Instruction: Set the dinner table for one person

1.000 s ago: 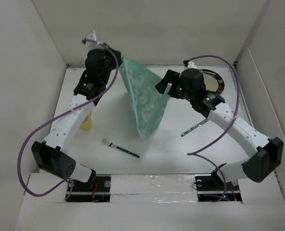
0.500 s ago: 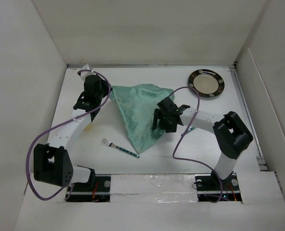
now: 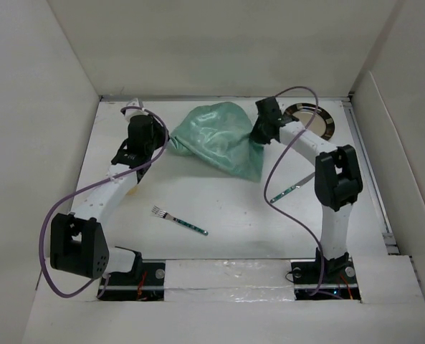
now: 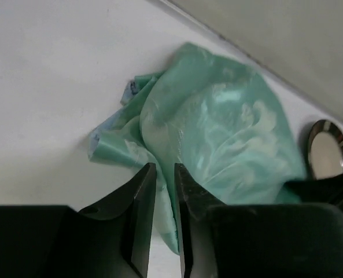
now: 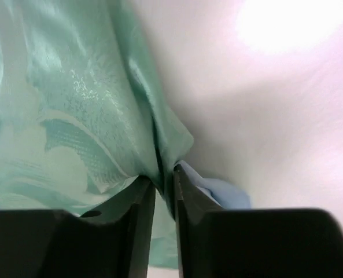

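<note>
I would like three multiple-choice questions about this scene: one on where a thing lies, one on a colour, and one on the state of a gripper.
1. Where does the fork lie?
A. On the bare table, apart from the placemat
B. On a plate
C. On top of the placemat

2. What colour is the placemat?
A. Red
B. Mint green
C. Black

3. How do the jaws of the left gripper stand?
A. Wide open over the fork
B. Closed on a cup
C. Nearly closed and empty

Answers:
1 A: the top view shows the fork alone on the white surface.
2 B: every view shows green patterned cloth.
3 C: the left wrist view shows the cloth beyond the nearly closed, empty jaws.
</note>
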You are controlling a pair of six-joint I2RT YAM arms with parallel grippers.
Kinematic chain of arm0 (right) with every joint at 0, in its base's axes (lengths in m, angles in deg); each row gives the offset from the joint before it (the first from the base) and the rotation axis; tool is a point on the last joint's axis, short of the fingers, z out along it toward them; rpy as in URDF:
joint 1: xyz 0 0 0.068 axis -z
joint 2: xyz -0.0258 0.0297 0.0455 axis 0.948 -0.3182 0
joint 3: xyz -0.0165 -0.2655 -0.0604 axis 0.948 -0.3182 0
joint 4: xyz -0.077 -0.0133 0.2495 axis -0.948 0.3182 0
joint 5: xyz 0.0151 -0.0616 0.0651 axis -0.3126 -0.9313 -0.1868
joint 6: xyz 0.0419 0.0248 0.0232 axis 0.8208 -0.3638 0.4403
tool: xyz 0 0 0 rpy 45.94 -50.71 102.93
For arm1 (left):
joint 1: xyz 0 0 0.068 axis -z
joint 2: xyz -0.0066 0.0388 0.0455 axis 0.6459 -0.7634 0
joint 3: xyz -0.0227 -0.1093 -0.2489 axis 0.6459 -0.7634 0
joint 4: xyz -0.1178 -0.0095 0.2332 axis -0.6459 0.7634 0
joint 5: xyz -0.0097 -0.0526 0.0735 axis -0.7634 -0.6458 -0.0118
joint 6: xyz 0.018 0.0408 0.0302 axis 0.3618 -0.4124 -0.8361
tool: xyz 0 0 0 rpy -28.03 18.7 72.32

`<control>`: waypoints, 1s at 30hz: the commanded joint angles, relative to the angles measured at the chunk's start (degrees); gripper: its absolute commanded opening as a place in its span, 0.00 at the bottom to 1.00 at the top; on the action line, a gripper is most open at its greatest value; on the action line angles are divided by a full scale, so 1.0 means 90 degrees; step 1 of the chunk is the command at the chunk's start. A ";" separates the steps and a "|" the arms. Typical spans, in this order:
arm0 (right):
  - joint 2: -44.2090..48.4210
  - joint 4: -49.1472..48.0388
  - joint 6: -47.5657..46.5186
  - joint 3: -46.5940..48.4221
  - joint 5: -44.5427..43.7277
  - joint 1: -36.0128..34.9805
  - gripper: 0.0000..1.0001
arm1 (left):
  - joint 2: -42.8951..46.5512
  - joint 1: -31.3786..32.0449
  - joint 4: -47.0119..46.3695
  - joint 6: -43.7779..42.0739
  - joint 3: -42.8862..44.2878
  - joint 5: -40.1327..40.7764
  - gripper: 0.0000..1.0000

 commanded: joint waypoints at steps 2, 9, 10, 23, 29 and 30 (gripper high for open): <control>0.0197 0.0285 -0.0838 0.0848 -0.0984 0.0185 0.62 | 0.0189 0.0127 0.0340 -0.0094 -0.0278 -0.0094 0.42; 0.1677 0.0266 -0.0702 -0.0429 -0.1199 0.0312 0.73 | 0.0530 0.0186 0.1305 -0.0269 -0.0073 0.0627 0.69; 0.1894 0.0237 -0.0634 -0.0915 -0.1112 0.0312 0.71 | 0.0511 0.0186 0.1413 -0.0269 -0.0025 0.0716 0.66; 0.3517 -0.0672 -0.0056 -0.3918 0.0353 0.0547 0.09 | -0.0456 0.0635 0.3191 0.0178 -0.0131 0.0228 0.09; 0.3663 -0.0604 -0.0252 -0.3850 0.0442 0.0547 0.34 | -0.0504 0.0635 0.3045 0.1496 -0.0668 0.0189 0.32; 0.3683 -0.0574 -0.0291 -0.3830 0.0432 0.0547 0.37 | -0.0544 0.0635 0.2948 0.1808 -0.0746 0.0189 0.34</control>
